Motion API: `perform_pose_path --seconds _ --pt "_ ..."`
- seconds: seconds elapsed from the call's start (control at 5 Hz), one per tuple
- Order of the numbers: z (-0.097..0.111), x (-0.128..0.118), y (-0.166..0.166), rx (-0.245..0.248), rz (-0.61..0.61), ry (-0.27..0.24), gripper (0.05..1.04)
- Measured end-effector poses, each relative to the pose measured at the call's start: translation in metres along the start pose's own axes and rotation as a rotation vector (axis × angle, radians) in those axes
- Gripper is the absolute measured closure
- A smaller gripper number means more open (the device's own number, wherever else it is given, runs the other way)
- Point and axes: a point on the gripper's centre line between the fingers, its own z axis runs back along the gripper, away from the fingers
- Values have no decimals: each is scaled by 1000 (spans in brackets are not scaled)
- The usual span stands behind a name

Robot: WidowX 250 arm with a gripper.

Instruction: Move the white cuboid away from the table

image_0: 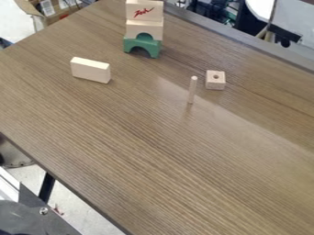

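A pale, whitish cuboid point(90, 70) stands on its long narrow side on the brown wood-grain table point(153, 151), in the upper left part of the view. It is set apart from the other blocks, with bare tabletop around it.
Behind it to the right is a stack with a green arch point(132, 44) at the bottom and pale blocks point(144, 11) above. A thin upright peg point(193, 90) stands near a small cube with a hole point(215, 81). The table's left edge drops to the floor.
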Motion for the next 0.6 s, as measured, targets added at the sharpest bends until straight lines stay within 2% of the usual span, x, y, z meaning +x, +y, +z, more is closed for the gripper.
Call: perform_pose_path --seconds 0.2,0.6 --pt "-6 1 -5 -1 5 -20 798" --pt "-4 0 -8 -7 -1 -19 798"
